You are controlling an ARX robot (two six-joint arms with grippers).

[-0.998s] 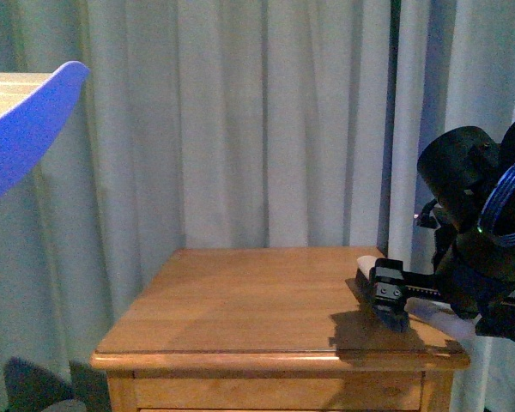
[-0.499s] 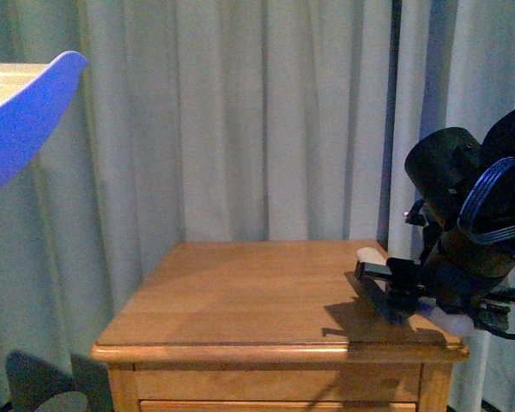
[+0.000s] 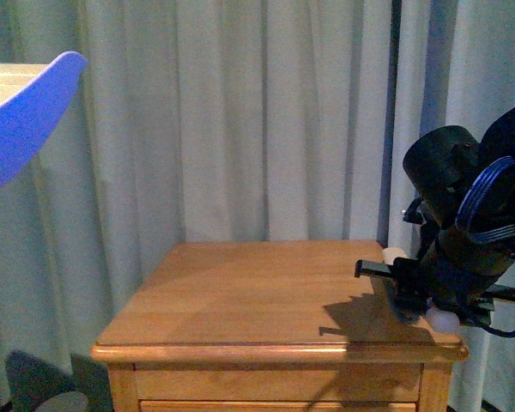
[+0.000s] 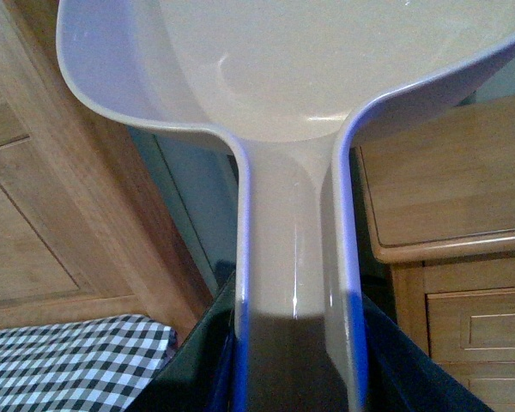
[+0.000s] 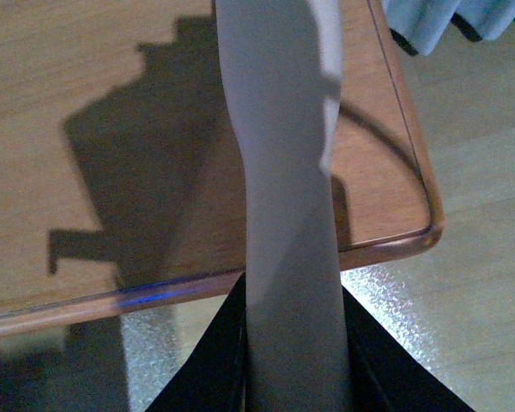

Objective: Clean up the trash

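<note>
Grey-white handle (image 5: 283, 172), clamped in my right gripper (image 5: 293, 365), hangs over the nightstand (image 3: 240, 300) near its front corner; my left gripper (image 4: 296, 369) clamps the dustpan (image 4: 326, 69), well apart. No trash wad shows in any view, so a blind sweep could knock it floorward.

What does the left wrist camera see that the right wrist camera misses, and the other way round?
Only the left wrist view shows the blue-edged dustpan, a checkered cloth, a wooden cabinet and the nightstand's drawer fronts. Only the right wrist view shows a pale handle reaching over the tabletop, and the floor beyond the table's corner. Both show the wooden nightstand.
</note>
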